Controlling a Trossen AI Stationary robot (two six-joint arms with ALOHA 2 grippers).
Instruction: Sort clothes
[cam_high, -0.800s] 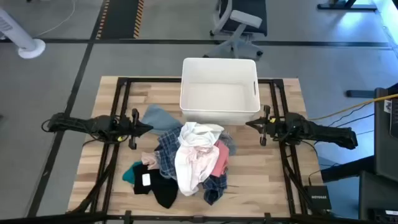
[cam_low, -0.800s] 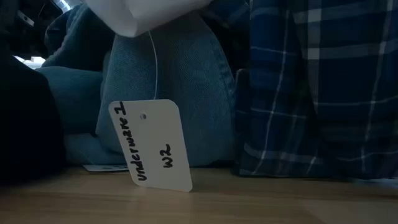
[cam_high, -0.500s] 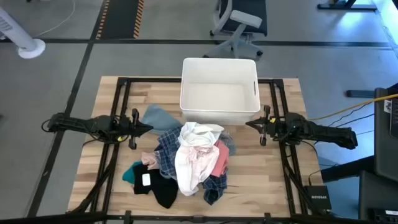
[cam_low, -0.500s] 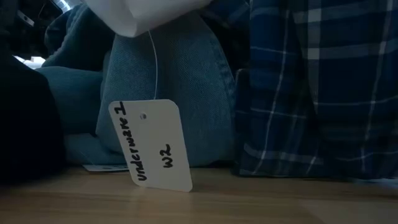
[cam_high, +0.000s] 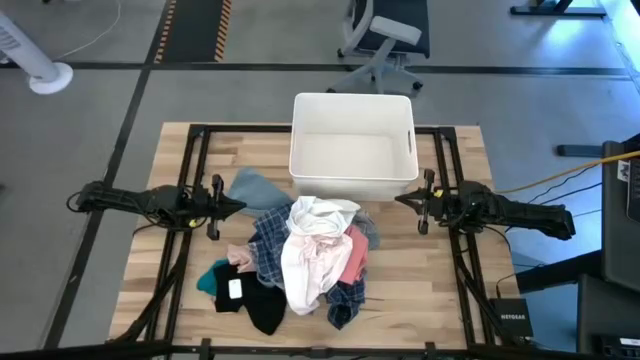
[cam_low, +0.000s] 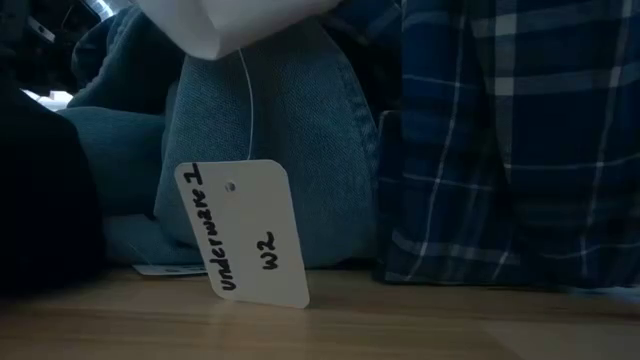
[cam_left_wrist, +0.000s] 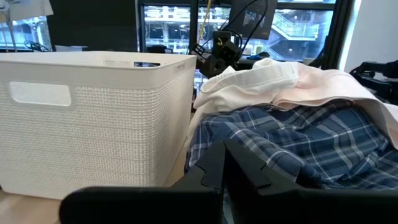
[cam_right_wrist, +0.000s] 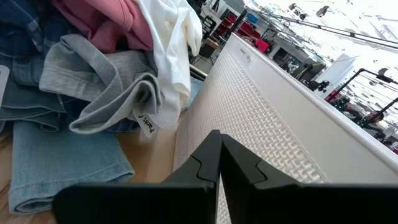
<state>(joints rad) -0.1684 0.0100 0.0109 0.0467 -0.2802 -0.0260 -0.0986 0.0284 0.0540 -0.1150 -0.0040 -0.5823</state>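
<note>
The clothes (cam_high: 295, 255) lie in a heap on the middle of the wooden table: a white garment (cam_high: 310, 245) on top, pink (cam_high: 355, 255), blue-and-white plaid (cam_high: 268, 245), light blue-grey (cam_high: 255, 188), black (cam_high: 262, 305) and teal (cam_high: 208, 280). My left gripper (cam_high: 240, 207) is shut and empty at the heap's left edge. My right gripper (cam_high: 400, 201) is shut and empty to the heap's right, near the white bin's (cam_high: 352, 148) front right corner. The plaid and white garments show in the left wrist view (cam_left_wrist: 292, 130); grey, pink and white ones in the right wrist view (cam_right_wrist: 112, 81).
The white bin stands at the table's far middle; its wall shows in both wrist views (cam_left_wrist: 93, 118) (cam_right_wrist: 261, 124). A paper tag (cam_low: 245, 235) hangs on a string from the clothes before the low camera. An office chair (cam_high: 385, 40) stands beyond the table.
</note>
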